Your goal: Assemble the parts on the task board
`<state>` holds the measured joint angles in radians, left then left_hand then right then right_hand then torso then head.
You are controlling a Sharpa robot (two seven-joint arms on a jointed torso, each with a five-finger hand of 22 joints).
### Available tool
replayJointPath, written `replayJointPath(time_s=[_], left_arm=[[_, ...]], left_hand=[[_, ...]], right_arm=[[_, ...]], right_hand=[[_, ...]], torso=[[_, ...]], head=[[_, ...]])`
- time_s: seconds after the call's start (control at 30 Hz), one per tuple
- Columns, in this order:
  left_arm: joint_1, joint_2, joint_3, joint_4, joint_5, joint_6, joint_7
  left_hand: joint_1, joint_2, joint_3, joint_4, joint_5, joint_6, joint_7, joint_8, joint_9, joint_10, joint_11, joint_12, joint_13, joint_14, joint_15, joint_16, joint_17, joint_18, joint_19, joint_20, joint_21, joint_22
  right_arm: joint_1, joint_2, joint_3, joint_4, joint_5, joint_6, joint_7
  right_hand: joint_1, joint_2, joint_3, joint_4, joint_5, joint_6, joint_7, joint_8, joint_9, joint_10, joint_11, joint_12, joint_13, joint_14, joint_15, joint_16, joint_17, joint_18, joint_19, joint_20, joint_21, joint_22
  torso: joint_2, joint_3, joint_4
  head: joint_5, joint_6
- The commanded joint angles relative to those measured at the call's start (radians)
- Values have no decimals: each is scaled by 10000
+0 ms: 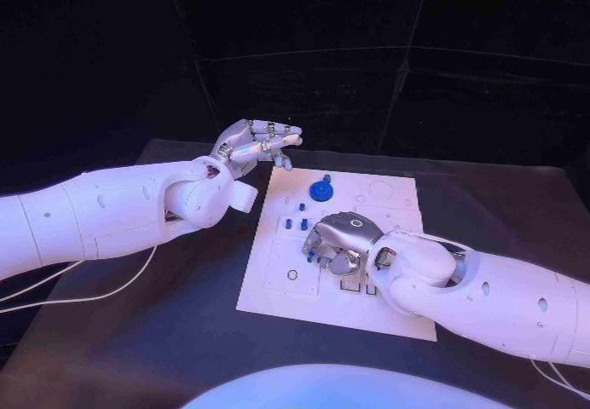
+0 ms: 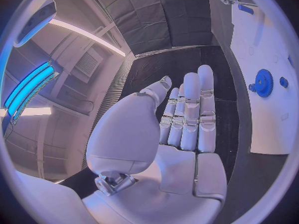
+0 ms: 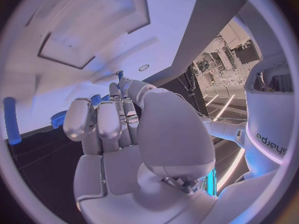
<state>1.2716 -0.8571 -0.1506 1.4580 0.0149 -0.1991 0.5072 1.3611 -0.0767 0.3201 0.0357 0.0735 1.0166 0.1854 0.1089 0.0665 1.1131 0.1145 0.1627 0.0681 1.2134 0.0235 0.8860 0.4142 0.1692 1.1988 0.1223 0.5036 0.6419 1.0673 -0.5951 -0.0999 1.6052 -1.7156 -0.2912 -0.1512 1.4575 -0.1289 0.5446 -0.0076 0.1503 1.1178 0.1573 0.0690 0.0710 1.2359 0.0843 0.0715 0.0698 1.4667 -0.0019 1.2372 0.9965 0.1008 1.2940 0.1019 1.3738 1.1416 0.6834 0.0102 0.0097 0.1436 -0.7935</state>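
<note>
The white task board (image 1: pixel 277 277) lies in the middle of the black table. A blue gear (image 1: pixel 322 189) stands near its far edge, also seen as the gear (image 2: pixel 263 82) beside a small blue part (image 2: pixel 283 82). Short blue pegs (image 1: pixel 295 223) stand left of my right hand (image 1: pixel 339 241). That hand is bent down over the board's middle, and a small blue peg (image 3: pixel 119 74) is pinched at its fingertips (image 3: pixel 126 84). My left hand (image 1: pixel 258 143) is raised beyond the board's far left corner, fingers (image 2: pixel 190 109) straight and holding nothing.
Slots and round holes (image 1: pixel 292 274) mark the board's near half. Black table (image 1: pixel 147 341) surrounds the board on all sides. A white cable (image 1: pixel 74 294) runs under my left arm. Another blue peg (image 3: pixel 9 127) lies on the board to the side of my right hand.
</note>
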Motion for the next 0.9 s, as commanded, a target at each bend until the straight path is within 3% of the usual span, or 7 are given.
replayJointPath(time_s=[0.03,0.57,0.73,0.9], left_arm=[[18,5,9,13,34,128,36],[37,-24,10,52,34,127,16],[41,-26,10,56,34,132,7],[43,-31,10,53,34,141,-17]], left_hand=[[90,-42,8,-44,34,-54,29,-17,6,-86,4,7,-3,-21,22,0,-14,135,89,16,-49,-16],[90,-42,8,-44,34,-54,29,-17,6,-86,4,7,-3,-21,22,0,-14,135,89,16,-49,-16],[90,-42,8,-44,34,-54,29,-17,6,-86,4,7,-3,-21,22,0,-14,135,89,16,-49,-16],[90,-42,8,-44,34,-54,29,-17,6,-86,4,7,-3,-21,22,0,-14,135,89,16,-49,-16]], right_arm=[[-11,15,-14,6,-273,391,-164],[-13,159,-13,-17,-501,537,-283],[-12,177,-14,-54,-527,500,-298],[-12,165,-15,-22,-535,215,-256]], right_hand=[[-97,-9,23,-26,21,-40,24,-32,-13,-56,10,10,17,119,20,39,-9,-77,24,50,45,-9],[-215,-59,-27,-58,-33,-88,37,-42,-18,-110,25,-12,11,91,35,-11,-120,-59,-39,63,5,-92],[-611,-293,-130,-28,97,-743,266,-86,-76,-1126,281,-117,-87,-76,241,-337,-656,68,-508,214,-359,-767],[-783,-404,-275,-54,112,-932,354,-68,-58,-1581,396,-81,-75,-146,329,-486,-913,133,-705,321,-550,-1076]], torso=[[-2,3,-3],[3,-1,-5],[-4,-3,-4],[-2,4,-1]], head=[[0,-8],[1,-33],[-3,-42],[-7,-34]])
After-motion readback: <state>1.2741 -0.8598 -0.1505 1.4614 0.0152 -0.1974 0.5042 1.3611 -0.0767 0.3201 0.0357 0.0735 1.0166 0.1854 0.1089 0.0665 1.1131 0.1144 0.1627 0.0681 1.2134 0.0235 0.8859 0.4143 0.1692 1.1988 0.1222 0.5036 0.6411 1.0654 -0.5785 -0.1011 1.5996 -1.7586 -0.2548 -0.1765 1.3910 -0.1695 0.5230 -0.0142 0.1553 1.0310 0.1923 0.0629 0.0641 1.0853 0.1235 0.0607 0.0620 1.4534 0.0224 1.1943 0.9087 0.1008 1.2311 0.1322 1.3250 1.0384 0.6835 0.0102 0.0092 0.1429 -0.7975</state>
